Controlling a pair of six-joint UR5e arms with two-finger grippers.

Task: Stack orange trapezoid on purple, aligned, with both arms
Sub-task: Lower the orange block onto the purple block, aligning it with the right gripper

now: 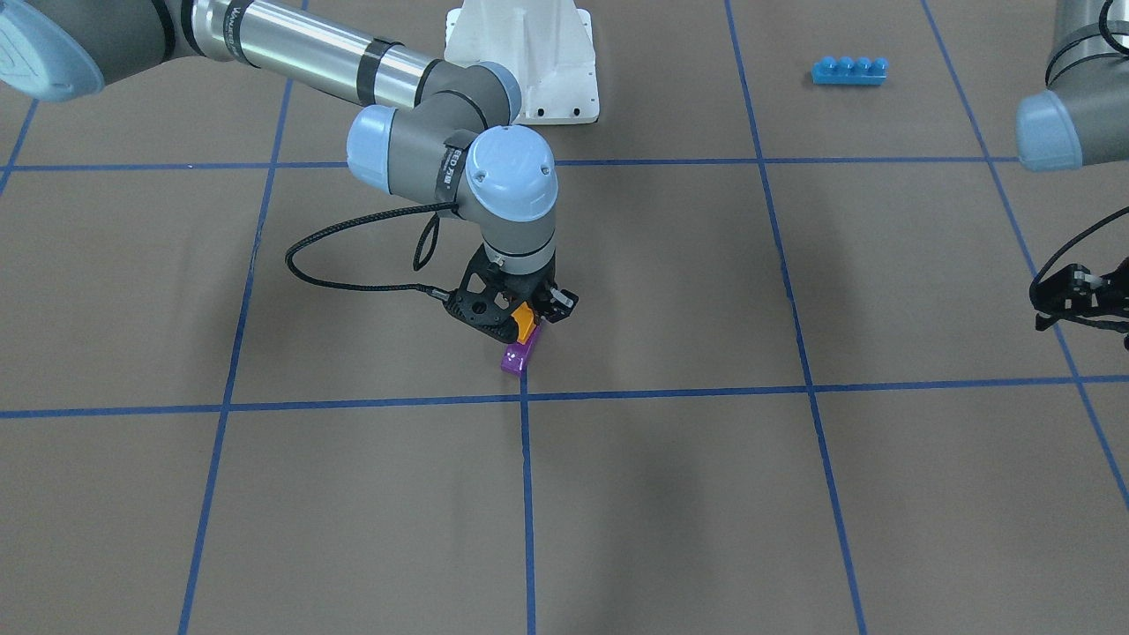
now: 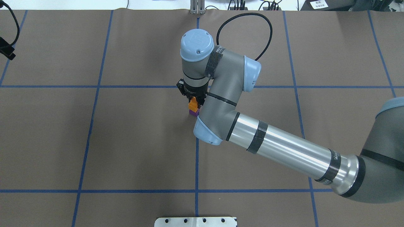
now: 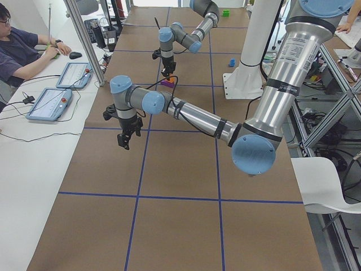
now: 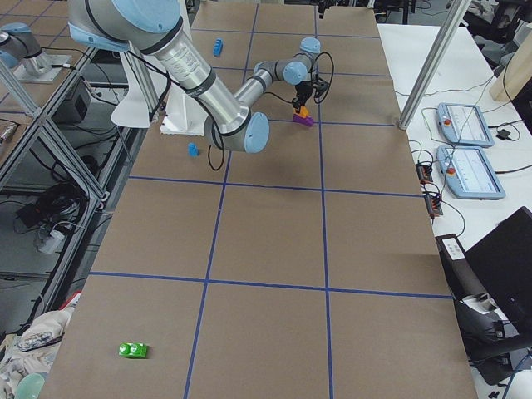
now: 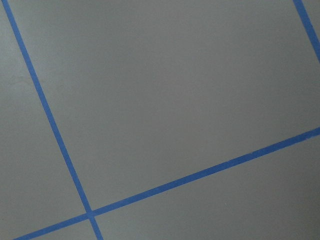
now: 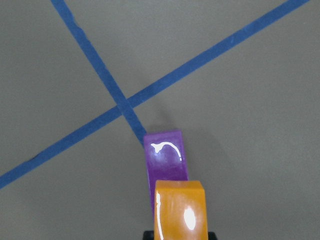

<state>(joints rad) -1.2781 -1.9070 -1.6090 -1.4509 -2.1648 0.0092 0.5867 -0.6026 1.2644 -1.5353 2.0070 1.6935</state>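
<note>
My right gripper (image 1: pixel 527 326) is shut on the orange trapezoid (image 1: pixel 527 321) and holds it right above the purple block (image 1: pixel 517 358), which lies on the table beside a blue tape crossing. In the right wrist view the orange trapezoid (image 6: pixel 180 212) covers the near end of the purple block (image 6: pixel 164 156). I cannot tell whether they touch. Both also show in the overhead view, orange (image 2: pixel 193 103) over purple (image 2: pixel 193 111). My left gripper (image 1: pixel 1078 298) hangs empty over bare table far to the side. It is open.
A long blue four-stud brick (image 1: pixel 849 70) lies at the back near the left arm. A small blue block (image 4: pixel 193 150) sits by the white robot base (image 1: pixel 522 53). A green brick (image 4: pixel 133 350) lies at the far table end. An operator (image 3: pixel 17 51) sits alongside.
</note>
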